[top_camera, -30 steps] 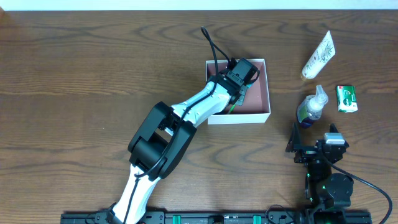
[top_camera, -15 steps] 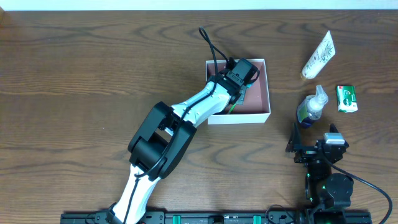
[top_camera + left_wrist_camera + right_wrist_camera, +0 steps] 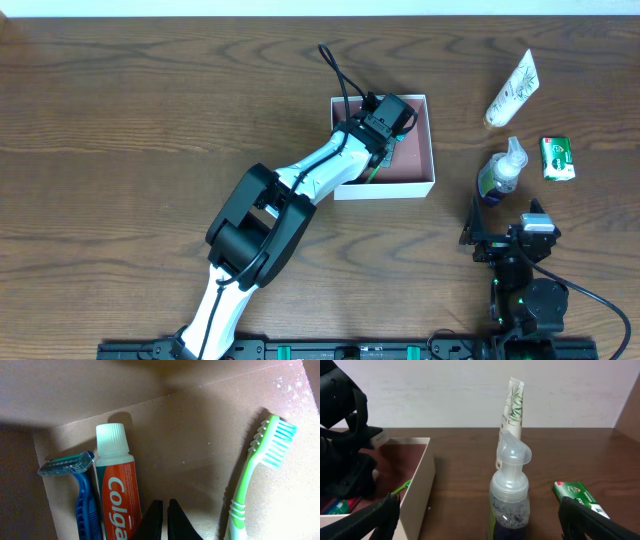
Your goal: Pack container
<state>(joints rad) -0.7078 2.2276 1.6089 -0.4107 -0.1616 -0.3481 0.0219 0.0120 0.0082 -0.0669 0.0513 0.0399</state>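
White card outside and dusty pink inside, the container [image 3: 415, 145] sits on the wood table [image 3: 120, 120], right of the middle and nearer the far edge. Our left gripper [image 3: 164, 508] is down inside it, fingers pressed together with nothing held, between a toothpaste [image 3: 115, 495] and a green toothbrush [image 3: 255, 465]. A blue razor [image 3: 75, 475] lies just beside the toothpaste. Our right gripper [image 3: 503, 228] hangs wide open by the near edge, close to a pump bottle [image 3: 503, 170].

Box [image 3: 400, 188] — white outside, dusty pink inside. Toothpaste [image 3: 116, 495]: white cap, red-orange body, white lettering. Razor [image 3: 85, 500]: blue. Toothbrush [image 3: 248, 480]: green-white handle, white and teal bristles. Bottle [image 3: 510, 505]: clear, dark purple contents. Tube [image 3: 512, 88] — white, green leaf print. Packet [image 3: 558, 158]: green. Table [image 3: 120, 130]: dark brown woodgrain.
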